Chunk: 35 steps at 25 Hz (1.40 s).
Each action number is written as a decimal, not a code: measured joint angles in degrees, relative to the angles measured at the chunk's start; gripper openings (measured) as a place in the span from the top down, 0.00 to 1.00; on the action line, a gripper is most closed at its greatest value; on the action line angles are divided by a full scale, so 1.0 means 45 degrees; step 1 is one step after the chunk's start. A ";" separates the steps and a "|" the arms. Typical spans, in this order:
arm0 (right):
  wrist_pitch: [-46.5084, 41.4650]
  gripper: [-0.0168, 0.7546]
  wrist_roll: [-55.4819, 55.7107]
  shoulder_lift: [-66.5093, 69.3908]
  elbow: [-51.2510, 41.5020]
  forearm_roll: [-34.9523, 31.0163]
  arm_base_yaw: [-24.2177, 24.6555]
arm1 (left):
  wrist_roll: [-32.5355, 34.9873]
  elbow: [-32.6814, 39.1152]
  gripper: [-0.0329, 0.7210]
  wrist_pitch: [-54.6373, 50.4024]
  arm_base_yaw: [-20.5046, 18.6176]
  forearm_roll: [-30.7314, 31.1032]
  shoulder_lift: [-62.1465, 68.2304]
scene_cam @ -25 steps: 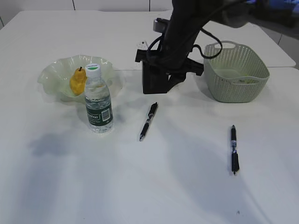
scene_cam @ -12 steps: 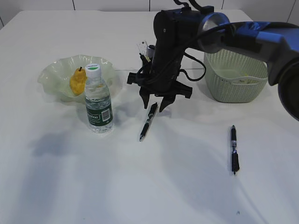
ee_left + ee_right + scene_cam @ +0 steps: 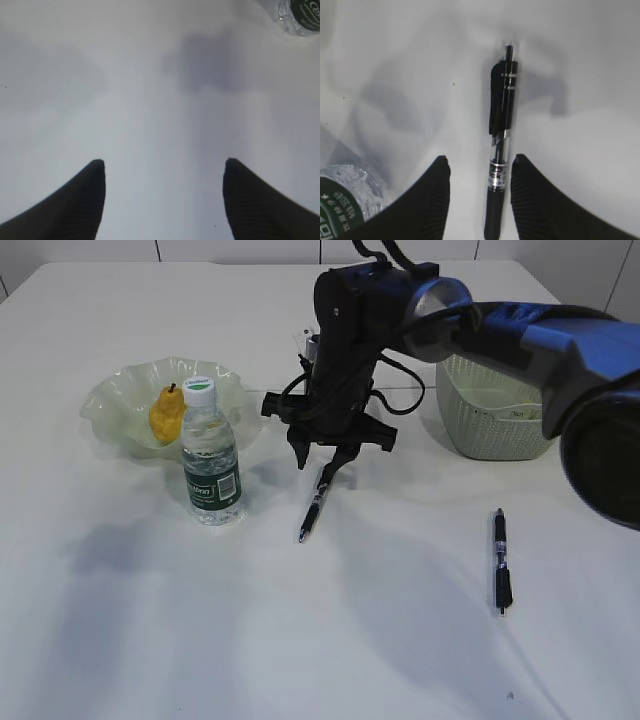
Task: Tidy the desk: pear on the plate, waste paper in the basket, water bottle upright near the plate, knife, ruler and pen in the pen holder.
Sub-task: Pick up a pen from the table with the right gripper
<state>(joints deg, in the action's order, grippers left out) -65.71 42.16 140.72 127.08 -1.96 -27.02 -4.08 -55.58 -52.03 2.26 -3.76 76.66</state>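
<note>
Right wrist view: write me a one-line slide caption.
Open right gripper straddles a black pen lying on the white table, water bottle at the lower left.

No readable text: print on the water bottle [image 3: 212, 462] label and pen [image 3: 501, 150] barrel too blurred

Two pens [image 3: 316, 502] [image 3: 500, 558], one water bottle [image 3: 210, 455], one pear [image 3: 166, 414], one plate [image 3: 115, 400], one basket [image 3: 505, 412].
</note>
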 joint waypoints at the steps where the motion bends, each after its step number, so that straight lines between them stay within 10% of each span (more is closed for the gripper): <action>1: -0.0178 0.58 0.0121 0.0206 0.0319 0.0017 -0.0047 | 0.0000 0.0000 0.27 0.0017 0.0000 0.0000 0.0000; 35: -0.1021 0.59 0.0779 0.2051 0.2246 0.0599 -0.0058 | 0.0000 0.0000 0.27 0.0017 0.0000 0.0000 0.0000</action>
<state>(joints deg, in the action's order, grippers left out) -70.31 45.66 149.95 137.19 0.73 -27.27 -4.08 -55.58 -51.95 2.26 -3.76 76.66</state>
